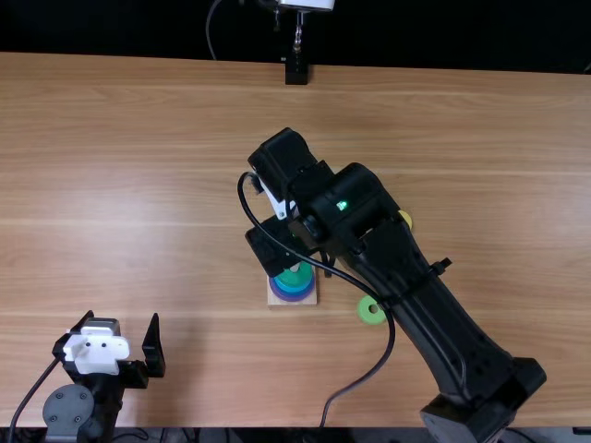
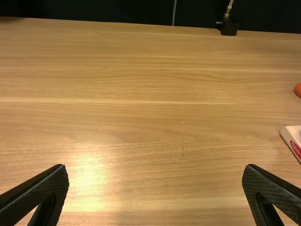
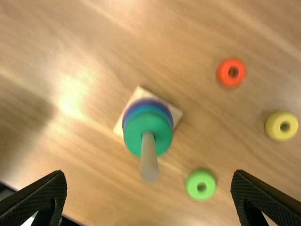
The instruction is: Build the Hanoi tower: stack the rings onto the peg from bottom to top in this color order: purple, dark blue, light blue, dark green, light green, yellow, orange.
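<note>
Right hand (image 1: 297,262) gapes empty over the peg (image 3: 149,160), which carries purple, blue and dark-green rings (image 3: 162,134).

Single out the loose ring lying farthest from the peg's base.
The yellow ring; the orange ring and the light green ring both lie closer to the square base.
</note>
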Tool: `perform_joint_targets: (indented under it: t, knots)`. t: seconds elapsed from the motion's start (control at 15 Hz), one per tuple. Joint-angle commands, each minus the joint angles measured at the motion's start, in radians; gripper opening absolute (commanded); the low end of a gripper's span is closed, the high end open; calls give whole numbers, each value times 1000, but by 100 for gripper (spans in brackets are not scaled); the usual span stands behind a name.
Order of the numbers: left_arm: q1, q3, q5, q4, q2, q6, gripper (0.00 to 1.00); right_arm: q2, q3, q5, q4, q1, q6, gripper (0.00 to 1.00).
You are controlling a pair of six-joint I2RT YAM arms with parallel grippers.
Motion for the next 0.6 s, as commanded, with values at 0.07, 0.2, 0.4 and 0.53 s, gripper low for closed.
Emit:
perform_joint_targets:
  t: [0.07,0.2,0.4,0.53]
  knots:
    - [-10,-114,14,-79,-12,2,100,-4,-24,28,151,3,9,100]
    - [-10,-114,16,-79,-12,2,100,-42,-159,96,328,-54,6,100]
    - [-10,-114,14,-79,-12,2,100,-153,-366,144,508,-84,4,100]
    - [-10,-114,16,-80,-12,2,100,-185,-472,155,587,-146,4,100]
